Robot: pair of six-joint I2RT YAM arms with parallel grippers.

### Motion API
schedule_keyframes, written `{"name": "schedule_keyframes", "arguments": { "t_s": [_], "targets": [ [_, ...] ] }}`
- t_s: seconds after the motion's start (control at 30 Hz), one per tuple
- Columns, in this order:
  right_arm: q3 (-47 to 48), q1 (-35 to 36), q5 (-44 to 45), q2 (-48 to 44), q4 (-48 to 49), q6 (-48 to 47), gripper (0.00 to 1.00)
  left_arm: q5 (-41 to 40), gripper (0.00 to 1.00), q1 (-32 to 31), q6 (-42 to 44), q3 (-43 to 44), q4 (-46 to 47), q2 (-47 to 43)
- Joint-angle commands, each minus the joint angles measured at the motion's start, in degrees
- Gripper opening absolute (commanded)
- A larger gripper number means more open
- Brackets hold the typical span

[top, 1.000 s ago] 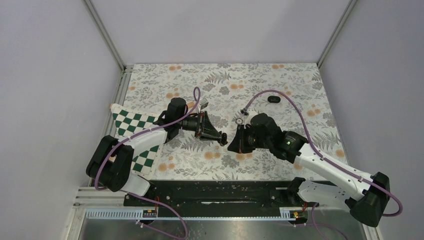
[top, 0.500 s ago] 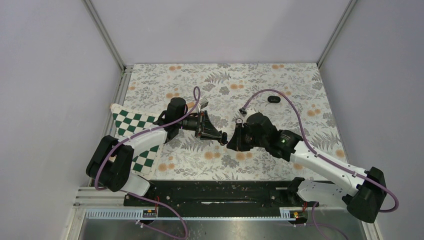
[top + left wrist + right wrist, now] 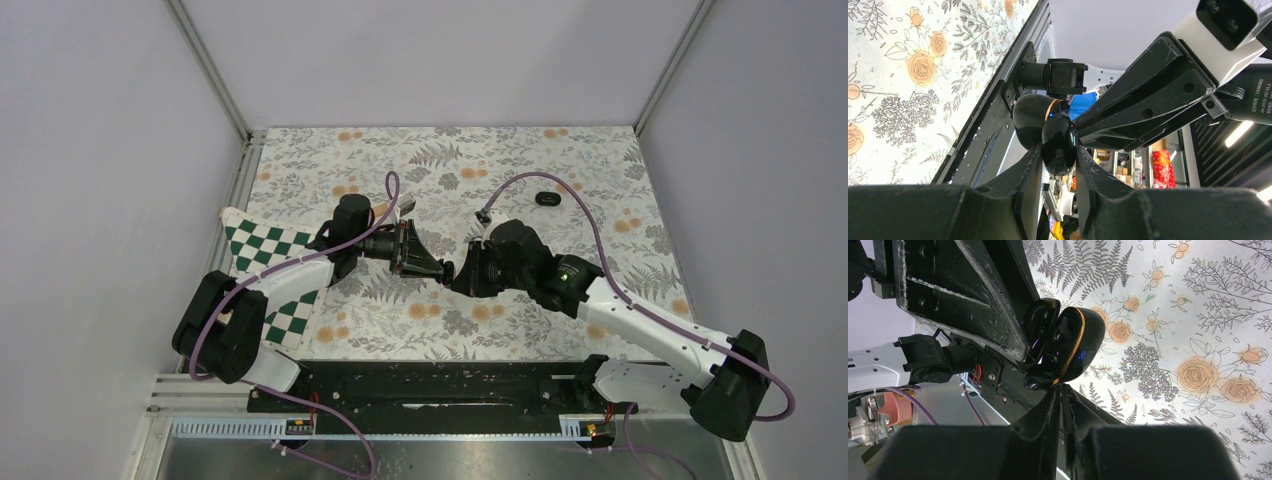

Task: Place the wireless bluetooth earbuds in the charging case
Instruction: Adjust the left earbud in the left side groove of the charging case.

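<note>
Setting: pale grey booth walls and a flowery counter (image 3: 520, 160). There's a green-checked cloth (image 3: 262, 250) on the left and a small dark oval thing (image 3: 547, 198) lying alone toward the far right.

Case: the charging case (image 3: 1083, 345) is up off the counter, in mid-air where the two arms meet in the middle. It's hinged open like a clam, with a gold rim and a tiny blue light showing.

Left tool: the left tool (image 3: 1058, 151) is clamped on the case, one finger on each side of the glossy shell.

Right tool: the right tool (image 3: 1060, 390) is nosed in right at the case's open edge, fingers pinched nearly together. Honestly can't tell if there's a bud between the tips.

Earbuds: I can't pick out either of the earbuds for sure in any view, and the inside of the case is in shadow.

Step, my guess: seating a bud into its well.

How I'd do it: keep the left arm dead steady with the opening facing the right tool. Come in slowly, straight down the line of the well, and press gently. Only let go once the bud sits flush, then back straight out so nothing drags it along.

Watch out: that shell is rounded and slick, so an off-centre push could swivel it in the grip or knock the lid shut. A dropped bud would be a pain to spot on that busy pattern.
</note>
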Motion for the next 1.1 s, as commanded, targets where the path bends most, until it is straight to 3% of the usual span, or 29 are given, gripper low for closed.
{"name": "schedule_keyframes", "arguments": {
  "t_s": [0.0,1.07],
  "targets": [
    [3.19,0.20,2.11,1.12,0.62,-1.16,0.11,0.17,0.00,0.12,-0.56,0.03,3.76,-1.20],
    [3.62,-0.50,2.09,-1.63,-2.59,-1.98,0.11,0.55,0.00,0.30,-2.00,-0.20,6.40,-0.37]
  ]
}}
